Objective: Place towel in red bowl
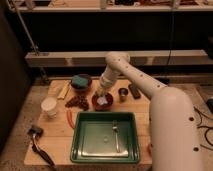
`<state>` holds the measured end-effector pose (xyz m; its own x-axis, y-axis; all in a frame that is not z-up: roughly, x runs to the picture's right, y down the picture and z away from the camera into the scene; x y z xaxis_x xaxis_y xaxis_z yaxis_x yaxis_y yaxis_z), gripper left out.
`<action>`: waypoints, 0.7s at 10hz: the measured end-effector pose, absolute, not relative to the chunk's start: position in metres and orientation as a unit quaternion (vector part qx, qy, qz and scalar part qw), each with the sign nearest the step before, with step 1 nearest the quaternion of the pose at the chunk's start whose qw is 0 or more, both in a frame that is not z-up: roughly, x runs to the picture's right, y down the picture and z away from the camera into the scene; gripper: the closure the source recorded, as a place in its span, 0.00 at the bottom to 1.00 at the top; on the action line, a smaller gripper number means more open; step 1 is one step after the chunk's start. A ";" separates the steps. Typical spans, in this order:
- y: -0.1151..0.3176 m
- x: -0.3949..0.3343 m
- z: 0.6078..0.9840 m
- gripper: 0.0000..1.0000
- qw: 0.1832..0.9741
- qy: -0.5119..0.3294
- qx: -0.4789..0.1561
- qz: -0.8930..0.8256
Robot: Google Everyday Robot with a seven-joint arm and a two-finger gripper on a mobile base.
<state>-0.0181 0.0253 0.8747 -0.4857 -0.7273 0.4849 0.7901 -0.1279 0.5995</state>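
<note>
A red bowl (95,104) sits on the wooden table just behind the green tray. A pale towel (103,101) lies bunched inside it. My gripper (101,93) hangs at the end of the white arm, right over the bowl and touching or just above the towel.
A green tray (80,145) with a fork (115,134) fills the table's front. Behind it are a dark bowl with a teal sponge (79,81), a banana (63,90), grapes (76,102), a white cup (49,106), a small metal cup (122,93), a dark bar (134,91); a brush (40,145) lies left of the tray.
</note>
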 end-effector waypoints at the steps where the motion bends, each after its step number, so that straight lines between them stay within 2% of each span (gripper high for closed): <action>1: 0.025 -0.019 0.875 0.21 0.507 -0.424 -0.037 -0.749; 7: 0.025 -0.018 0.875 0.20 0.509 -0.423 -0.038 -0.749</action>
